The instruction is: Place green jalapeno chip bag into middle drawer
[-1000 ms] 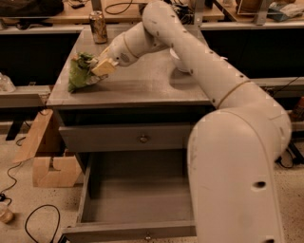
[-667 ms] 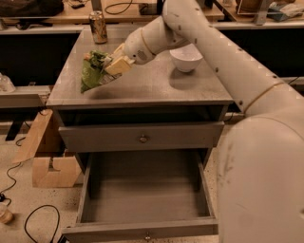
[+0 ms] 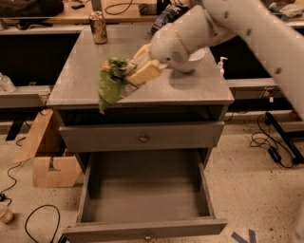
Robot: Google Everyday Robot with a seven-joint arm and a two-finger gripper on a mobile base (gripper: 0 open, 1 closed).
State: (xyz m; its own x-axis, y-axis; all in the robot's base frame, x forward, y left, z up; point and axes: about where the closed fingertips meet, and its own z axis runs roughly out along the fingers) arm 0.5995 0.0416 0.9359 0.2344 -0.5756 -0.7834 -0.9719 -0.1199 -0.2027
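The green jalapeno chip bag (image 3: 110,84) hangs in the air above the cabinet top's front left part, held by its upper right end. My gripper (image 3: 134,70) is shut on the bag, its cream fingers (image 3: 145,72) pinching the crumpled top. The white arm comes in from the upper right. The middle drawer (image 3: 142,195) is pulled open below, grey and empty inside, with its small knob (image 3: 147,236) on the front panel. The upper knobbed drawer (image 3: 142,136) is shut.
A drink can (image 3: 98,27) stands at the back left of the cabinet top (image 3: 76,71). A white bowl (image 3: 191,60) sits behind my arm, a dark chip bag (image 3: 167,13) beyond it. An open cardboard box and cables lie on the floor to the left.
The gripper has lifted the green bag off the cabinet top and carried it rightward and toward the front edge. The bag now hangs clear of the surface.
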